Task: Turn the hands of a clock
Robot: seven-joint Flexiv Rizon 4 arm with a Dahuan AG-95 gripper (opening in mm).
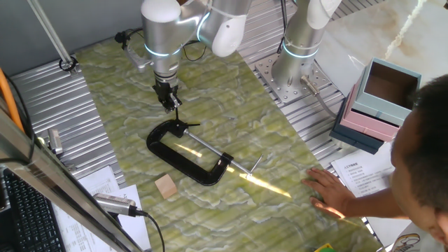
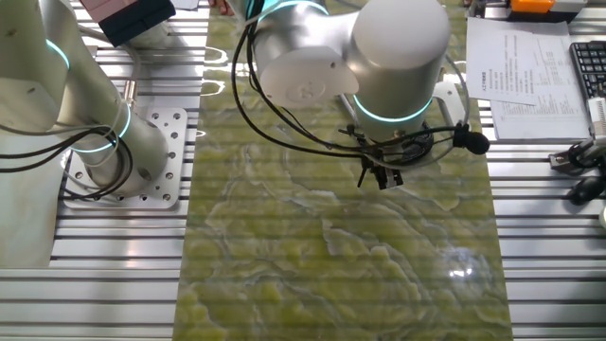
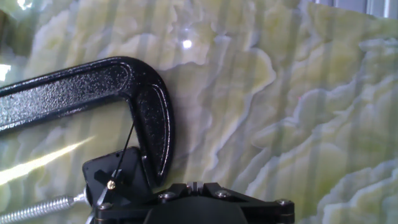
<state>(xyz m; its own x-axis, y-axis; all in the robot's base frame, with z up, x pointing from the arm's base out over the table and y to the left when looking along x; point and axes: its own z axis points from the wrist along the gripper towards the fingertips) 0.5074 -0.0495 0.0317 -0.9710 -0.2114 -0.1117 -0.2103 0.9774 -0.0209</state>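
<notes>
1. The table is covered by a green marbled mat, which gives a flat bed for the work.
2. The Flexiv arm stands over the far end of the mat, wrist pointing straight down, probably so the fingers can come at the small mechanism from above.
3. A black C-clamp lies flat on the mat with its silver screw rod run in towards its jaw. It appears to serve as a heavy vise, so that the little clock part does not slide when it is turned.
4. A person's hand rests on the mat's near edge, well apart from the clamp.
5. A small wooden block sits just beside the clamp's back.
6. The gripper hangs just above the clamp's jaw end; its fingers look close together, holding nothing.
7. The hands, thin black needles on a small brass hub, sit on the black part held in the clamp's jaw, untouched.
</notes>
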